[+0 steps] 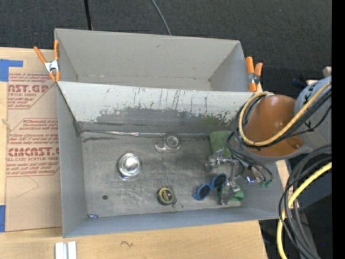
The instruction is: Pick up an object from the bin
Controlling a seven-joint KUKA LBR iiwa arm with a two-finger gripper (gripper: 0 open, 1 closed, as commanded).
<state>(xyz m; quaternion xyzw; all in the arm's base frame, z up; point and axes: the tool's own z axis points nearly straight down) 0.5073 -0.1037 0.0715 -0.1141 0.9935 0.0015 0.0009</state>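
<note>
The gripper [225, 172] hangs low at four o'clock in the bin [135, 107], over a blue piece [207, 189] that lies just at its eight o'clock. I cannot tell whether the gripper is spread or pressed together. A green block [218, 140] sits at its twelve, and a silver cap [129, 165] lies well apart at nine.

Bare bin floor [102, 144] around silver cap [129, 165]

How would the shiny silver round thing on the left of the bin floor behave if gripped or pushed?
The silver cap looks like polished metal, so probably stiff and slippery to grip. Its round, low shape suggests it would slide on the bin floor rather than tip.
</note>
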